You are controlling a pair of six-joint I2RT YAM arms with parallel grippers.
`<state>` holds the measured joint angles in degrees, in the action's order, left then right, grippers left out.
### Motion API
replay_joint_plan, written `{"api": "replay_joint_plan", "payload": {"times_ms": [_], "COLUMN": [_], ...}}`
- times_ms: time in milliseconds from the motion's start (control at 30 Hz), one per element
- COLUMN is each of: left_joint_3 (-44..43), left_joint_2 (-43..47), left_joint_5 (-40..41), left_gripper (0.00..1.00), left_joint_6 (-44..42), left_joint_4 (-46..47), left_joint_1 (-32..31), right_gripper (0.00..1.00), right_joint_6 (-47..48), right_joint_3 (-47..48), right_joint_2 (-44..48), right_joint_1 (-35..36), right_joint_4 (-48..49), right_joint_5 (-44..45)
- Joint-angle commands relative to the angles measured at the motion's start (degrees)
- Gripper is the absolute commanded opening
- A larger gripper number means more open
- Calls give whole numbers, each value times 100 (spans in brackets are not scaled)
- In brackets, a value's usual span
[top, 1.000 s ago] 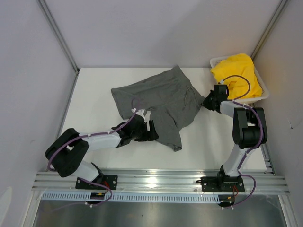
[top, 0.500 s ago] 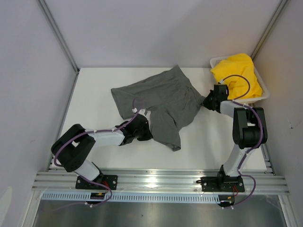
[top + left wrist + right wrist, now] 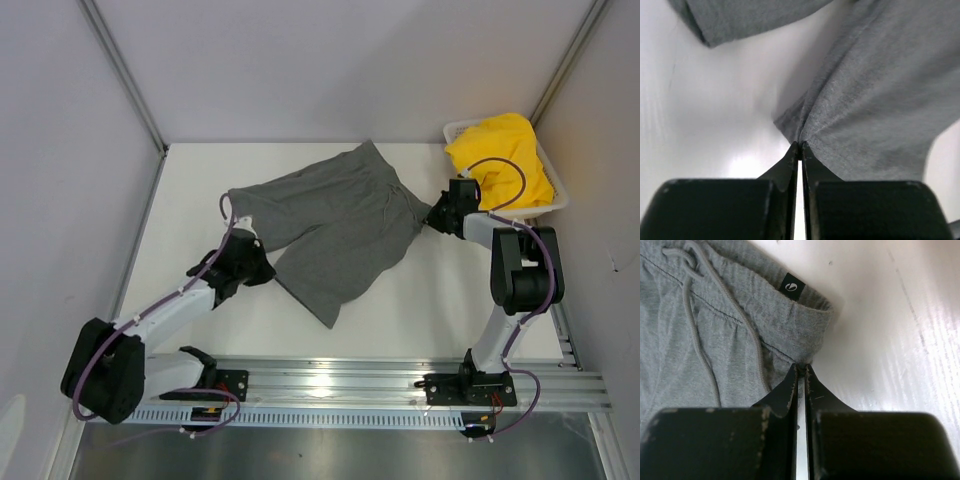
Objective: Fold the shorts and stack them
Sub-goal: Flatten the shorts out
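Observation:
The grey shorts point(image 3: 335, 225) lie spread on the white table, waistband to the right, one leg trailing toward the front. My left gripper point(image 3: 262, 266) is shut on the shorts' lower left edge; its wrist view has a pinch of grey cloth point(image 3: 855, 95) at my left gripper point(image 3: 800, 145). My right gripper point(image 3: 433, 215) is shut on the waistband's corner; the right wrist view shows the grey shorts point(image 3: 735, 330) with their drawstring and a small black tag at my right gripper point(image 3: 801, 367). The yellow shorts point(image 3: 503, 160) lie heaped in the basket.
A white mesh basket point(image 3: 556, 190) stands at the back right, close behind the right arm. Grey walls close in the table on the left, back and right. An aluminium rail point(image 3: 330, 380) runs along the near edge.
My left gripper has shut on the grey shorts' edge and pulled it left and back, dragging the lower leg leftward. The right gripper has held still on the waistband.

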<state>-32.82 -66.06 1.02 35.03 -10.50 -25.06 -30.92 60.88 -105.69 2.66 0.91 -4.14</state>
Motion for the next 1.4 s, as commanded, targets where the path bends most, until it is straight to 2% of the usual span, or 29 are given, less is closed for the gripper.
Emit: {"api": "replay_joint_plan", "payload": {"times_ms": [0, 67, 100, 167, 200, 233, 333, 433, 567, 633, 667, 700, 833, 1067, 1367], "left_joint_3": [-22, -93, -119, -207, -225, -286, -252, -146, 116, 118, 74, 56, 30, 74, -471], "left_joint_2": [-354, -539, -548, -434, -373, -294, 162, 672, 1288, 1447, 1438, 1343, 1061, 929, -459], "left_joint_5": [442, 932, 1101, 1548, 1725, 1883, 1824, 1437, 1033, 1014, 1145, 1286, 1305, 1524, 2007], "left_gripper": [5, 7, 36, 67, 91, 97, 99, 99, 99, 99, 99, 99, 99, 98, 90], "left_joint_6": [-382, -356, -339, -312, -243, -233, -321, -128, 189, -91, -214, -389, -619, -971, -1094], "left_joint_4": [-645, -786, -943, -1076, -1172, -1339, -1210, -1060, -587, -331, -364, -417, -567, -400, -645], "left_joint_1": [63, 71, 71, 71, 71, 71, -7, -437, -1455, -2185, -2675, -2880, -3320, -4445, -4894], "right_gripper": [0, 0, 0, 0, 0, 0, 0, 0, 0, 0, 0, 0, 0, 0, 0], "right_joint_6": [217, 253, 261, 288, 288, 288, 279, 288, 305, 314, 323, 323, 358, 358, 367], "right_joint_3": [64, -23, -50, -120, -155, -199, -358, -393, -419, -411, -393, -393, -367, -323, -331], "right_joint_2": [233, 373, 408, 487, 523, 549, 655, 699, 716, 664, 638, 620, 532, 453, 444], "right_joint_1": [147, 148, 156, 174, 191, 200, 209, 227, 253, 244, 244, 244, 244, 227, 200], "right_joint_4": [-55, -56, -90, -310, -328, -328, -275, -319, -354, -372, -389, -372, -363, -363, -346], "right_joint_5": [343, 414, 414, 414, 466, 597, 616, 643, 678, 660, 652, 634, 599, 599, 546]}}
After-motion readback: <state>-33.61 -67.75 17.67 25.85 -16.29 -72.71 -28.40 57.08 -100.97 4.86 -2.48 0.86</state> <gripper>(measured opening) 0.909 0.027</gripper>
